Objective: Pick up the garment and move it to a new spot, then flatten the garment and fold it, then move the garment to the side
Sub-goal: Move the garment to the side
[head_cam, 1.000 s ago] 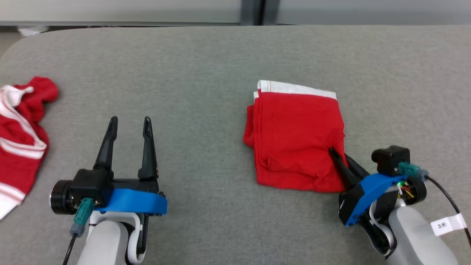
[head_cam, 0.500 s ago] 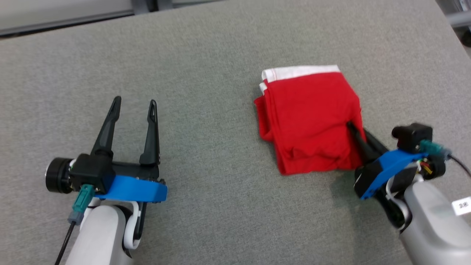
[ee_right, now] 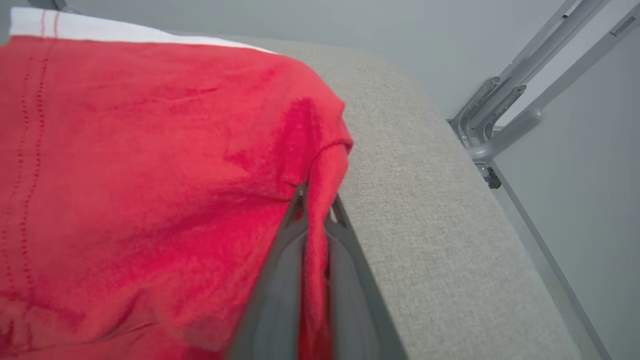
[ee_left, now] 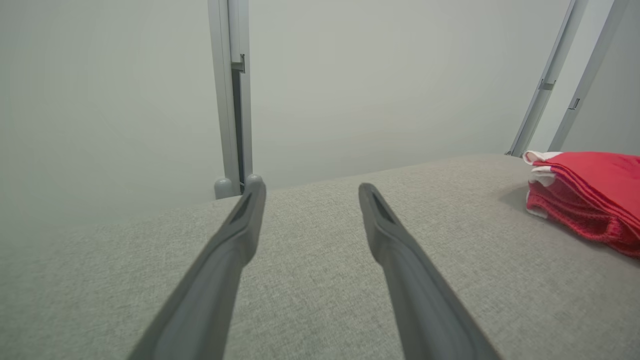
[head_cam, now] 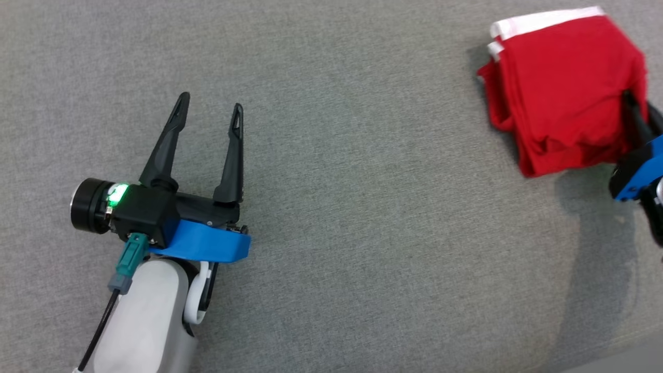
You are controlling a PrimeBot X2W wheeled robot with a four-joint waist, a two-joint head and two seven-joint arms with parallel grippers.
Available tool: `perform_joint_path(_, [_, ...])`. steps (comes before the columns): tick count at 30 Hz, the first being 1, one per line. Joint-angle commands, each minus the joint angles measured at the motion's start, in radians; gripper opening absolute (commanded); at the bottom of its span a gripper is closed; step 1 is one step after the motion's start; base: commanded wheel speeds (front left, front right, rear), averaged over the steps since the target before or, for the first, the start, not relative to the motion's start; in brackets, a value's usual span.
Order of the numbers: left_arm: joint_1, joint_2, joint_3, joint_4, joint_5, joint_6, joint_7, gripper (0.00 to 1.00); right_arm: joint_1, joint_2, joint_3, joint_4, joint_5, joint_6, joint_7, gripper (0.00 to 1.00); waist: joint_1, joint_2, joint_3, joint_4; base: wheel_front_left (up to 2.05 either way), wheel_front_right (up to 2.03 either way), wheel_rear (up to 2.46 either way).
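The folded red garment (head_cam: 564,88), with a white band along its far edge, is seen at about 2 o'clock in the head view, on the grey worktop (head_cam: 362,155) and close to its right edge. The garment's right border is pinched by the right hand (head_cam: 636,106), whose two dark fingers are closed together on a fold of the cloth. In the right wrist view a ridge of red fabric is caught between the fingertips, which are partly covered by it. Much of that hand is cut off at 3 o'clock in the head view; a blue bracket and the finger shafts can be made out.

Whether the garment's underside is fully rested on the worktop or slightly raised cannot be told, though a shadow is cast below it toward 5 o'clock. The lower layers of the fold are bunched and cannot be counted.

The left hand (head_cam: 210,102) is held at 8 o'clock, well apart from the garment, with its fingers spread wide and nothing between them. In the left wrist view the garment is clipped by the edge at 3 o'clock.
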Motion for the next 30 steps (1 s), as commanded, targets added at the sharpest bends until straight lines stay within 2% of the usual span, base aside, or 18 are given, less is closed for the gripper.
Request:
perform_joint_path(1, [-0.020,-0.002,-0.005,-0.004,0.008,-0.003,-0.005,1.00,-0.023,-0.002,-0.014,0.016,0.001,0.000,-0.002,0.00,-0.0002,0.0000,0.011,0.011,0.00,0.00,0.00])
perform_joint_path(3, [-0.028,-0.006,-0.012,-0.006,0.010,-0.003,-0.008,1.00,-0.043,-0.017,-0.032,0.037,-0.037,0.000,-0.012,0.00,-0.0002,0.0000,0.019,0.018,0.00,0.00,0.00])
perform_joint_path(8, [-0.038,-0.010,-0.026,-0.001,0.012,-0.005,-0.012,1.00,-0.071,-0.006,-0.108,0.090,-0.109,0.000,-0.027,0.00,-0.0002,0.0000,0.023,0.032,0.00,0.00,0.00])
perform_joint_path(9, [-0.040,-0.010,-0.028,0.001,0.012,-0.006,-0.015,1.00,-0.075,-0.001,-0.121,0.098,-0.116,0.000,-0.028,0.06,-0.0002,0.0000,0.023,0.034,0.00,0.00,0.00])
perform_joint_path(11, [-0.041,-0.011,-0.030,0.006,0.011,-0.006,-0.019,1.00,-0.075,0.011,-0.139,0.108,-0.137,0.000,-0.034,0.34,-0.0002,0.0000,0.020,0.036,0.00,0.00,0.00])
perform_joint_path(12, [-0.039,-0.012,-0.031,0.009,0.009,-0.005,-0.020,1.00,-0.073,0.016,-0.150,0.114,-0.147,0.000,-0.036,0.44,-0.0002,0.0000,0.016,0.037,0.00,0.00,0.00])
perform_joint_path(13, [-0.036,-0.013,-0.031,0.012,0.007,-0.004,-0.020,1.00,-0.067,0.021,-0.161,0.119,-0.158,0.000,-0.037,0.88,-0.0002,0.0000,0.011,0.038,0.00,0.00,0.00])
perform_joint_path(14, [-0.032,-0.015,-0.032,0.015,0.004,-0.002,-0.021,1.00,-0.060,0.028,-0.174,0.124,-0.169,0.000,-0.039,1.00,-0.0002,0.0000,0.005,0.038,0.00,0.00,0.00])
perform_joint_path(17, [-0.016,-0.018,-0.036,0.030,-0.001,-0.003,-0.027,1.00,-0.027,0.044,-0.230,0.129,-0.202,0.000,-0.064,1.00,-0.0002,0.0000,-0.019,0.041,0.00,0.00,0.00])
perform_joint_path(21, [0.016,-0.019,-0.033,0.052,-0.010,0.005,-0.030,1.00,0.046,0.085,-0.296,0.073,-0.233,0.000,-0.116,1.00,-0.0002,0.0000,-0.074,0.049,0.00,0.00,0.00])
perform_joint_path(30, [0.135,-0.010,0.002,0.097,-0.054,0.035,-0.034,1.00,0.321,0.254,-0.307,-0.251,-0.239,0.000,-0.145,1.00,-0.0002,0.0000,-0.227,0.083,0.00,0.00,0.00])
